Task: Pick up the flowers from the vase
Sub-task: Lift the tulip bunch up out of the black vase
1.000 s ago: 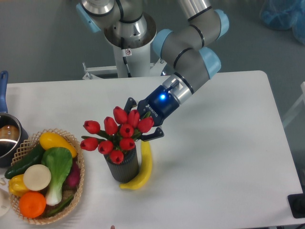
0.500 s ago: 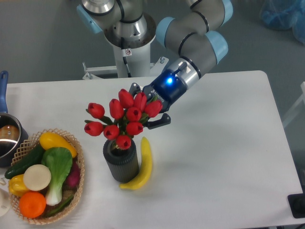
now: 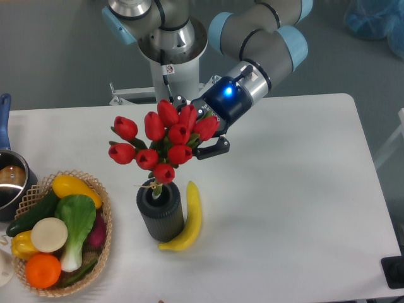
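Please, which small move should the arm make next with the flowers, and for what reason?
Probably lift a little more, straight up. The gripper is closed on the flowers, but the stem ends seem only just at the mouth of the vase. A banana lies against the vase, so moving sideways too soon might tip the vase.

Banana (image 3: 190,218), basket (image 3: 101,249) (vegetable-filled)

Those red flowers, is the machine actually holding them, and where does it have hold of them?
Yes. The gripper is shut on the flowers, clasping the bunch just behind the red buds.
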{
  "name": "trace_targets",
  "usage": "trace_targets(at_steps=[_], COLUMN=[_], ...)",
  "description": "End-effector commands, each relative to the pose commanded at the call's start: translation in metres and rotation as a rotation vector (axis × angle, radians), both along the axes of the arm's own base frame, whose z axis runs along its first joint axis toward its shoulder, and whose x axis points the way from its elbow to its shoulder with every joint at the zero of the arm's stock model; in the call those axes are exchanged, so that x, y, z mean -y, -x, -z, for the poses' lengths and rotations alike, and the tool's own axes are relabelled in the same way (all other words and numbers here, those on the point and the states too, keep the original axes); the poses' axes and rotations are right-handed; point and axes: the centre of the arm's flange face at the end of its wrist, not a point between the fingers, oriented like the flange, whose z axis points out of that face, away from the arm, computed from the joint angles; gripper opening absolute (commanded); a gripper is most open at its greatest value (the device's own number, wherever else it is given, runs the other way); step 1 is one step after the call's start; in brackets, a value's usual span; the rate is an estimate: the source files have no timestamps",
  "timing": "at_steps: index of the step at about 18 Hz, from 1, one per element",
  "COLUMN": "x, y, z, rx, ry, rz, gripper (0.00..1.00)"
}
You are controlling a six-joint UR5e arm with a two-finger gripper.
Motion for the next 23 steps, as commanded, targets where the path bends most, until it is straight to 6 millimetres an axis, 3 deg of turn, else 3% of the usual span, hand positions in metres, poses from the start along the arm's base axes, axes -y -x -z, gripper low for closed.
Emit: trace_targets(at_steps=[5,11,14,20,23], x=[0.0,0.018,0.033,0.086,0.091], y=[0.004,0.036,0.054,0.111,0.119], z=[-0.018,-0.052,-0.049,-0.031,-0.026], rx=[-0.004,0.057,0.058,0.072,0.06], ry=[-0.044,-0.02,-0.01,0.0,-0.002], rz=[0.009,-0.063,-0.104,-0.232,-0.242], gripper=[0.36,0.36,0.36,0.35,0.35])
